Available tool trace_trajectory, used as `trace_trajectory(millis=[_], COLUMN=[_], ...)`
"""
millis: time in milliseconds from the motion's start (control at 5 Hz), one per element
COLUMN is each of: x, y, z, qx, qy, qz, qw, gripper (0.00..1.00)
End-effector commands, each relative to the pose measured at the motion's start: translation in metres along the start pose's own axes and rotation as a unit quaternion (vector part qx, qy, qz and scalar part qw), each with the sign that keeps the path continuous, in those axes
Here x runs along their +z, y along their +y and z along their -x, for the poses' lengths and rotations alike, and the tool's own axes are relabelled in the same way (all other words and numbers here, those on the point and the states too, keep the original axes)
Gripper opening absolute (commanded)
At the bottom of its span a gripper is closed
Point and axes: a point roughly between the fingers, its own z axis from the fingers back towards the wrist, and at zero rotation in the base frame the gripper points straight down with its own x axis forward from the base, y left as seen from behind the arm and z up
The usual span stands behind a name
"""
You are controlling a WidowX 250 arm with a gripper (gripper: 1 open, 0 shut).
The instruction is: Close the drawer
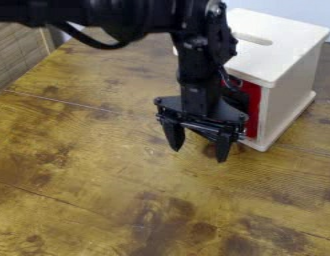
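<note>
The drawer (249,104) shows only as a strip of red front panel in the cream wooden cube (285,62) at the upper right. My black arm comes in from the upper left and covers most of the panel and its handle. My gripper (196,145) hangs just in front of the drawer, fingers pointing down at the table. Its two fingers stand apart with the wooden table showing between them, so it is open and holds nothing. Whether it touches the handle is hidden.
The worn wooden table (88,170) stretches left and toward the front. The cube's slotted top (256,42) sits behind my arm. A wicker-like surface (13,50) lies at the far left edge.
</note>
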Motion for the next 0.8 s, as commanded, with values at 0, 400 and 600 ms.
trace_trajectory(millis=[0,400,600], x=[0.0234,0.0176,0.02], y=[-0.0034,0.0005,-0.0049], z=[-0.0091,-0.0031,-0.0012], qx=[0.008,0.036,0.031], qy=[-0.043,-0.037,-0.04], qz=[0.013,0.011,0.015], qw=[0.9989,0.9986,0.9986], gripper=[1.0,1.0,1.0])
